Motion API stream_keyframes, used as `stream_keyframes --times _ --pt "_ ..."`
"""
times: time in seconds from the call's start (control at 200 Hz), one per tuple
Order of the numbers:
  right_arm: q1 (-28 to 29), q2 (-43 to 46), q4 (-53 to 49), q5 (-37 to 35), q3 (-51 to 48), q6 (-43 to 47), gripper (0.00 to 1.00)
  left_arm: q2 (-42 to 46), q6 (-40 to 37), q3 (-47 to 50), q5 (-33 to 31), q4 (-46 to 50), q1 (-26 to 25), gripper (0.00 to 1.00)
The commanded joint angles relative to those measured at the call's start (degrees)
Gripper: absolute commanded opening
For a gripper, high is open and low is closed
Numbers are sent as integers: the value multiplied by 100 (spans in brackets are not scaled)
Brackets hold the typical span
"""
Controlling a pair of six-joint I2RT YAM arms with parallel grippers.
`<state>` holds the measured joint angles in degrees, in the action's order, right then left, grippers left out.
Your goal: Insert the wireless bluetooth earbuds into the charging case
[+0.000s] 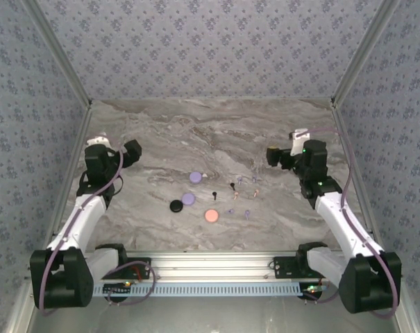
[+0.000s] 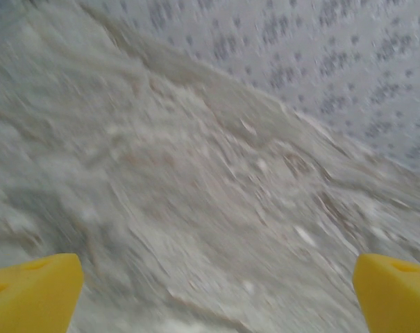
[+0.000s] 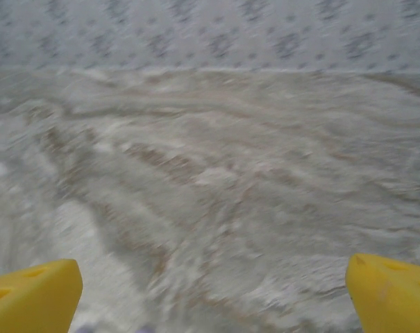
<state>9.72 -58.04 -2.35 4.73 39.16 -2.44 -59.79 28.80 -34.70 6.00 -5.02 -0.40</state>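
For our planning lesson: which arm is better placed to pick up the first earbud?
Right. The open right gripper sits nearer the earbuds, which lie right of centre; the left gripper is farther, with the discs between.

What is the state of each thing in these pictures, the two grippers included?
Left gripper: jaws open, empty.
Right gripper: jaws open, empty.
Earbuds: loose on the table, none gripped.
Black disc: lying flat.
Lavender discs: both lying flat.
Pink disc: lying flat.
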Motion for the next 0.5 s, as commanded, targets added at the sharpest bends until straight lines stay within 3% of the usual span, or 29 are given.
stream_keyframes --times 0.0,0.205,0.395,0.495 --pt "652 86 -1534 162 254 -69 100 326 924 92 689 904 -216 99" --pt "1943 -951 -2663 162 948 594 96 473 1520 143 1240 1172 -280 99" --pt "3268 -2081 -3183 222 1630 1647 92 354 1471 99 1199 1362 -309 99" --pt "3627 -2670 -3514 256 2032 1620 87 337 1513 130 1149 1338 -316 99"
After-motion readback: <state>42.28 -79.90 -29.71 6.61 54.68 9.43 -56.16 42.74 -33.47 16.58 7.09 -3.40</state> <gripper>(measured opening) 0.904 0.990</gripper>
